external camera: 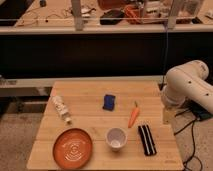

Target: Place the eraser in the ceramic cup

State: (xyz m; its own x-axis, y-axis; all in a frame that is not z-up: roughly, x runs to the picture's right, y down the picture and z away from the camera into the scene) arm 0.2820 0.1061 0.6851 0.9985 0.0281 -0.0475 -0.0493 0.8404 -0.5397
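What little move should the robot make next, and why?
Probably swing the arm in over the table and bring the gripper above the eraser. The gripper is out of view; only the white arm shows at the table's right edge. The eraser lies flat and untouched, just beside the empty ceramic cup.

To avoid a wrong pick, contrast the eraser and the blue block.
The eraser is black, pale-striped; the blue block plain blue. The eraser is long and narrow, the blue block short and squarish. The eraser lies beside the cup, the blue block farther back. Both lie flat. The gripper is out of view; only the arm shows, right.
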